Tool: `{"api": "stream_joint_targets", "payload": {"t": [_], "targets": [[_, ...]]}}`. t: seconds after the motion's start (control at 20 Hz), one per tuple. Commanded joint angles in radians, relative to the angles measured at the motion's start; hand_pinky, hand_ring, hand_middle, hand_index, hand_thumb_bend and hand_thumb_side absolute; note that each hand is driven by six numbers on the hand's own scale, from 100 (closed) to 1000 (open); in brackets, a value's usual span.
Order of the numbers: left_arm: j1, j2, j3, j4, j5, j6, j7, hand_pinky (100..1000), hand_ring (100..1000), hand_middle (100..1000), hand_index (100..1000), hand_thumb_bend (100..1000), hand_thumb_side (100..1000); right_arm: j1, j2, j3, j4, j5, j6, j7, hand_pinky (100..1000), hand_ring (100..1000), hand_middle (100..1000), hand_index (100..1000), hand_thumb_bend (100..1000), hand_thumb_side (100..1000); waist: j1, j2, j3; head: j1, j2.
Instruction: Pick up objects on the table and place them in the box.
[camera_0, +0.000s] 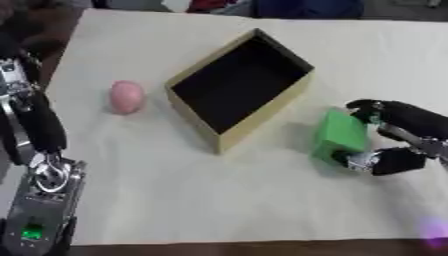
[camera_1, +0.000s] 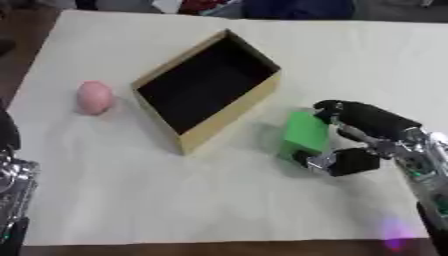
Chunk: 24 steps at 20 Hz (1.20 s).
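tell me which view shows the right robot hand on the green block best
The right eye view: the right robot hand shows whole with its forearm, fingers and thumb pinching the green block. The left eye view shows the same grasp, but the picture's edge cuts off the wrist.

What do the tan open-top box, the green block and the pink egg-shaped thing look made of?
Tan open-top box: probably cardboard, with thin flat matte walls and a dark inside. Green block, between the right hand fingers and thumb: matte with flat faces, foam or plastic, cannot tell which. Pink egg-shaped thing: smooth, rounded, dull; material unclear.
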<state>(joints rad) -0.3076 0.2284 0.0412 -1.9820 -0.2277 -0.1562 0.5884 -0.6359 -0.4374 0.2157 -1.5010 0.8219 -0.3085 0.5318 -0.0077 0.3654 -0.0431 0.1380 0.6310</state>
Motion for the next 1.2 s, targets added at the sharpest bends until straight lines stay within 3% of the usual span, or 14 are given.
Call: {"api": "stream_joint_targets", "payload": {"t": [0.05,0.4,0.6,0.95,1.2], "targets": [[-0.008,0.008,0.002,-0.018,0.006,0.0,-0.005,749,612,658,805,146,981,-0.012,-0.027,-0.006,-0.033,-0.03,0.013,0.005,931,956,490,760,221,800,0.001,-0.018,0.0,0.001,-0.012],[-0.008,0.008,0.003,-0.018,0.006,0.001,-0.007,749,613,659,805,146,978,-0.032,-0.035,-0.021,-0.072,-0.095,0.039,0.016,930,951,472,752,114,648,0.0,-0.022,-0.002,0.003,-0.014],[-0.007,0.009,0.003,-0.018,0.006,0.001,-0.007,749,614,659,805,146,978,-0.064,-0.041,-0.03,-0.098,-0.126,0.052,0.005,926,938,465,746,100,558,0.001,-0.026,-0.001,0.003,-0.012],[-0.005,0.01,0.0,-0.018,0.009,0.001,-0.011,749,614,659,805,147,978,-0.173,-0.056,-0.023,-0.135,-0.197,0.066,-0.013,921,925,453,735,100,439,0.002,-0.03,0.005,-0.002,-0.01],[-0.004,0.009,-0.003,-0.018,0.012,0.0,-0.015,749,615,660,805,146,977,-0.27,-0.027,-0.013,-0.119,-0.215,0.074,-0.014,919,919,454,734,100,419,0.003,-0.029,0.015,-0.008,-0.013]]}}
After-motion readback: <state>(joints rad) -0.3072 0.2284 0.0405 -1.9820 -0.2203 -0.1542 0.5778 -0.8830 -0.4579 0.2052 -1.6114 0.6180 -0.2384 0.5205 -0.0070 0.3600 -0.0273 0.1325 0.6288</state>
